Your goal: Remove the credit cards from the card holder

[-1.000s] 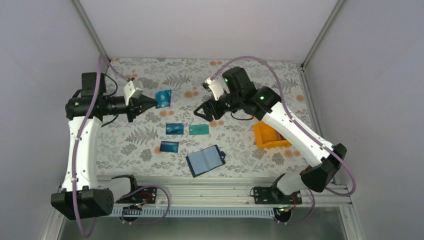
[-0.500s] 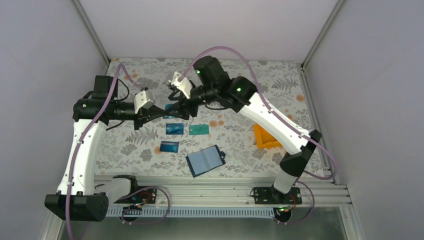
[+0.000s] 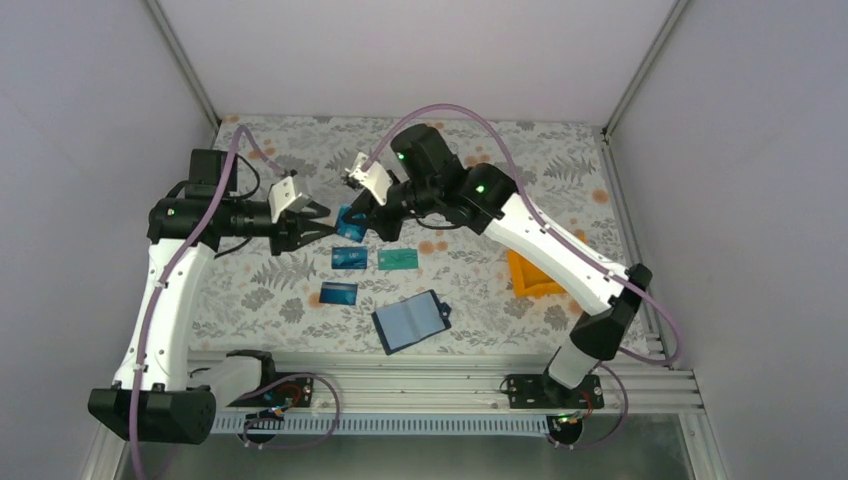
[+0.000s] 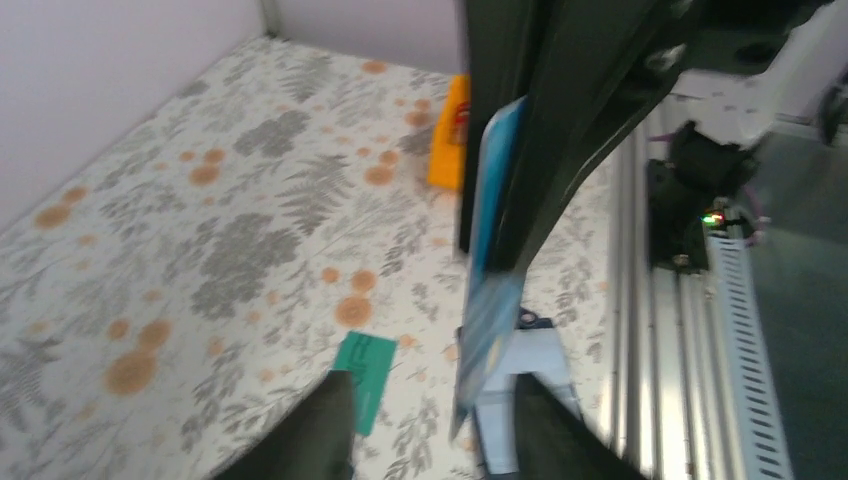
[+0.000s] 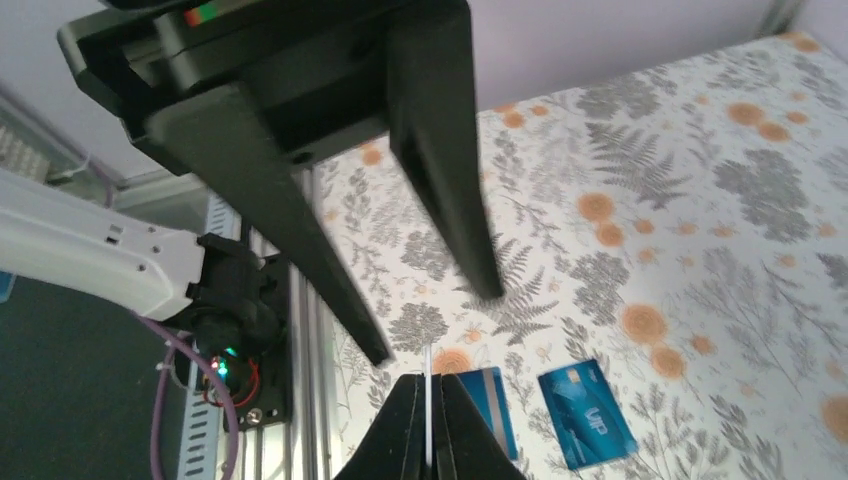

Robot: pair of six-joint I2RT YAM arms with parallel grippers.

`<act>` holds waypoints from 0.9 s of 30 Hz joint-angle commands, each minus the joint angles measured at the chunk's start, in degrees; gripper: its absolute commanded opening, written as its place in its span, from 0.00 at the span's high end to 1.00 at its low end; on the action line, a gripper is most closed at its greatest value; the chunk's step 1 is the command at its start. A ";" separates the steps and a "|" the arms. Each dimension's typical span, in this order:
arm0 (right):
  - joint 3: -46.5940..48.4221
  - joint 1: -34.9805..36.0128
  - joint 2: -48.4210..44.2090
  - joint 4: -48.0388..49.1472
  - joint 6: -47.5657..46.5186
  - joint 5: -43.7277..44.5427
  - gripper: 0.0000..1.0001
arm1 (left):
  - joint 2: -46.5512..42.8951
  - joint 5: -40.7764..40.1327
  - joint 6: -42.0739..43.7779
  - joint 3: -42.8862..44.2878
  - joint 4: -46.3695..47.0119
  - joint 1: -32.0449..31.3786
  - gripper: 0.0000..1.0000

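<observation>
A blue credit card (image 3: 347,222) hangs upright over the table, pinched by my right gripper (image 3: 359,226), which is shut on it. In the right wrist view the card (image 5: 428,365) shows edge-on between the shut fingers of my right gripper (image 5: 428,392). My left gripper (image 3: 322,226) faces it, open, its fingers (image 5: 300,230) standing either side of the card without touching. The left wrist view shows the card (image 4: 492,220) between my spread left gripper (image 4: 432,380). Two blue cards (image 3: 349,257) (image 3: 339,293) and a teal card (image 3: 397,259) lie flat. The card holder (image 3: 410,320) lies open near the front.
An orange bin (image 3: 535,275) stands at the right of the floral table (image 3: 560,170). A metal rail (image 3: 420,378) with the arm bases runs along the near edge. Grey walls close in the left, right and back sides.
The right arm swung left and shut on the blue card that my left gripper held. The left gripper moved slightly right and opened, letting the card go.
</observation>
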 commanded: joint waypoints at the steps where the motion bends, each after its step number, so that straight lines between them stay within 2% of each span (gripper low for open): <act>1: -5.04 -4.79 -4.68 7.36 13.97 5.88 0.96 | -0.91 -9.14 -14.06 -1.90 12.03 0.75 0.22; 4: -13.59 -10.51 -6.35 16.39 33.26 5.40 0.96 | -1.69 -18.61 -23.24 -5.01 18.71 3.73 0.01; 8: -30.23 -10.30 -9.44 40.29 55.16 12.37 0.96 | -3.41 -24.37 -29.96 -9.21 24.82 9.48 0.00; 11: -36.46 -6.35 -7.48 49.04 66.18 23.38 0.96 | -4.66 -25.05 -32.25 -11.41 27.78 12.27 0.00; 16: -33.56 -2.18 3.05 47.44 80.43 31.10 0.96 | -7.69 -25.87 -33.74 -15.24 31.41 13.88 0.00; 19: -31.67 -0.22 9.25 43.37 89.40 32.27 0.96 | -9.94 -24.28 -33.14 -18.28 33.38 13.86 0.00; 21: -31.22 0.24 13.31 40.93 96.06 29.84 0.96 | -10.95 -24.57 -32.62 -20.27 34.53 13.65 0.00; 23: -31.95 0.95 16.75 44.42 98.44 26.66 0.96 | -11.37 -26.22 -32.05 -21.63 35.15 12.54 0.00; 27: -27.96 2.92 21.23 44.10 98.04 28.69 0.96 | -11.76 -27.29 -31.55 -22.35 35.70 10.34 0.00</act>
